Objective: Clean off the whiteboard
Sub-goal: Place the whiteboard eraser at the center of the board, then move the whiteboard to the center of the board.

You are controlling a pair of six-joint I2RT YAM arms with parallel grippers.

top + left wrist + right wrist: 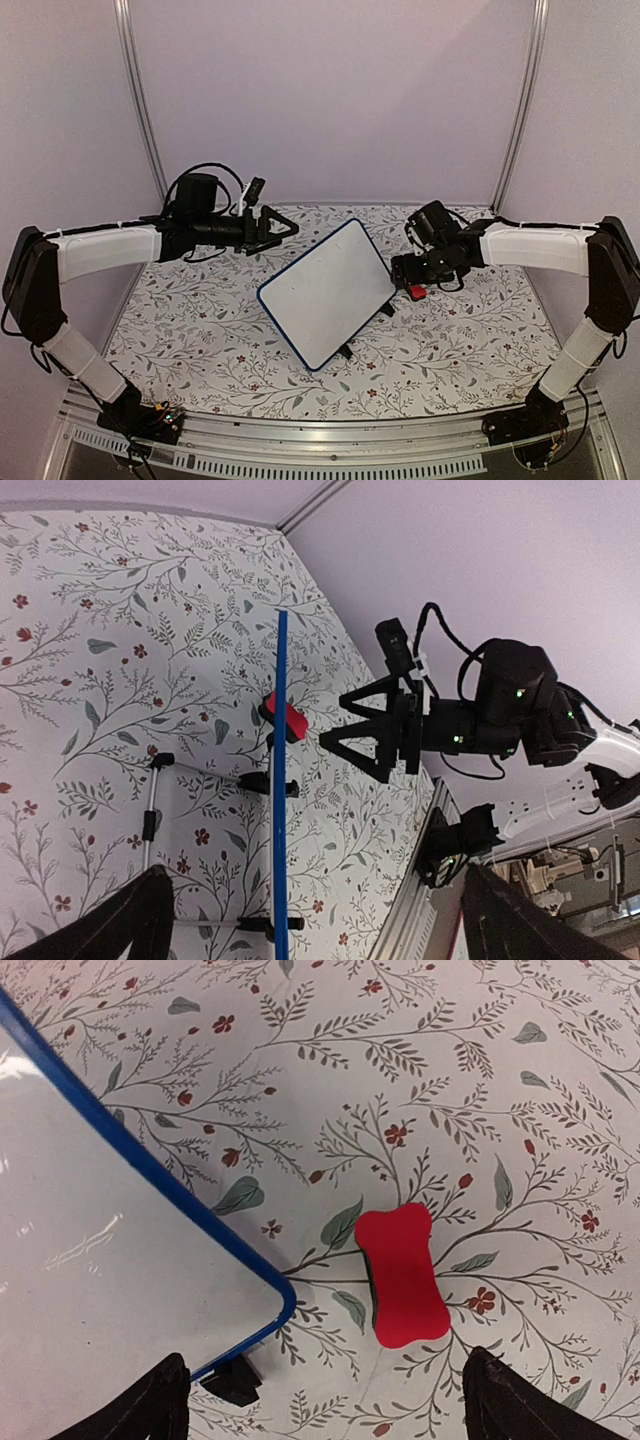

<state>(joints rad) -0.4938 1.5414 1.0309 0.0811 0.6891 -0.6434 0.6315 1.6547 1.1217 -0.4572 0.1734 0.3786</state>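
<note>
Two arms are seen, each with one gripper, along with one board and one red block. The board (325,292) is set near the middle of the table (200,330), between the two grippers, and is propped at a tilt. It is a white rectangle with rounded corners, a thin blue frame and a glossy face that reads as plain white. Two black feet are counted at its lower right edge in the top view.

The block (402,1275) is bone-shaped, smooth and flat on top, with a dark underside. It is laid on the table near the board's right corner, apart from it. The table is covered with a pale cloth printed with grey leaves and small red flowers.

The left gripper (288,229) is held above the table to the board's upper left, its jaws spread wide with nothing between them. The right gripper (338,725) is held over the block, its jaws also spread and nothing pinched. Its fingers are black, open triangular frames.

Only in the left wrist view is the board seen edge-on as a blue line, with thin metal rods behind it ending in black feet. Only in the right wrist view is the block's outline shown, along with faint glare streaks on the board.
</note>
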